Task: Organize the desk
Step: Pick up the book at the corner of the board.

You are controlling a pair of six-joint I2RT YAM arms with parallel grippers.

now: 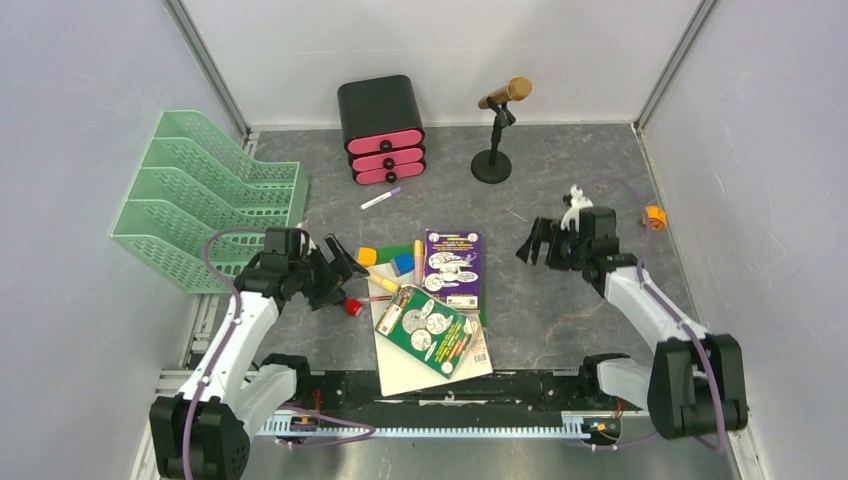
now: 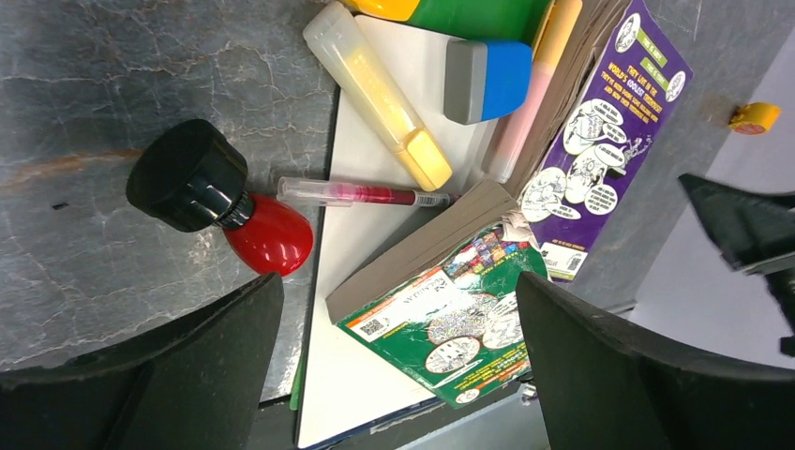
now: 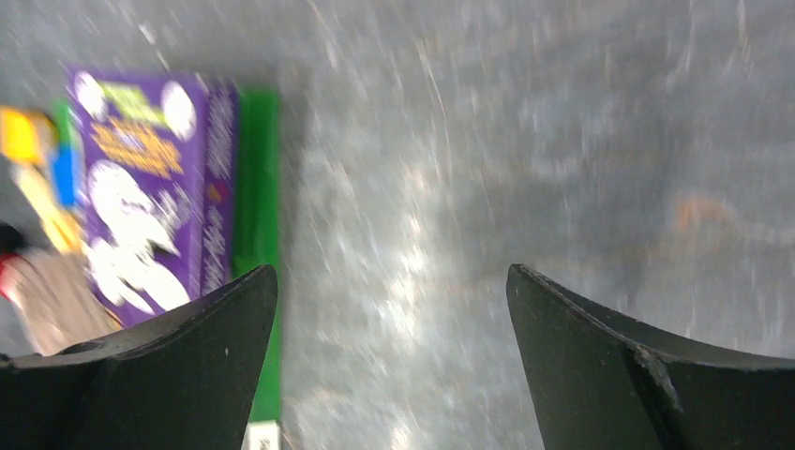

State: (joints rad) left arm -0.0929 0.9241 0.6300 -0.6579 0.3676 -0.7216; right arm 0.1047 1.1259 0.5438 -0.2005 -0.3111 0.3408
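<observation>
Top view, clock directions as seen from above. The desk point(image 1: 560, 300) spans the whole floor under both arms, and its clutter gathers at the centre. The left gripper point(image 1: 343, 274) hangs with jaws spread wide, holding nothing. A red bottle point(image 2: 220, 202) with a black cap lies at its 5 o'clock, just beside it. A thin pen point(image 2: 361, 194) touches the bottle and runs 9 to 3 onto a white pad point(image 2: 370, 272). The yellow highlighter point(image 2: 375, 94), green book point(image 1: 432, 330) and purple book point(image 1: 453, 265) follow toward 3 o'clock. The right gripper point(image 1: 533, 245), likewise wide open and empty, hovers over bare desk. The purple book is at its 9 o'clock, apart from it; its wrist view is blurred. Judgement: the left arm is much the nearer to the small items. In the left wrist view the pen lies along the line between the fingers, so a wrist turn would probably precede any pinch.
</observation>
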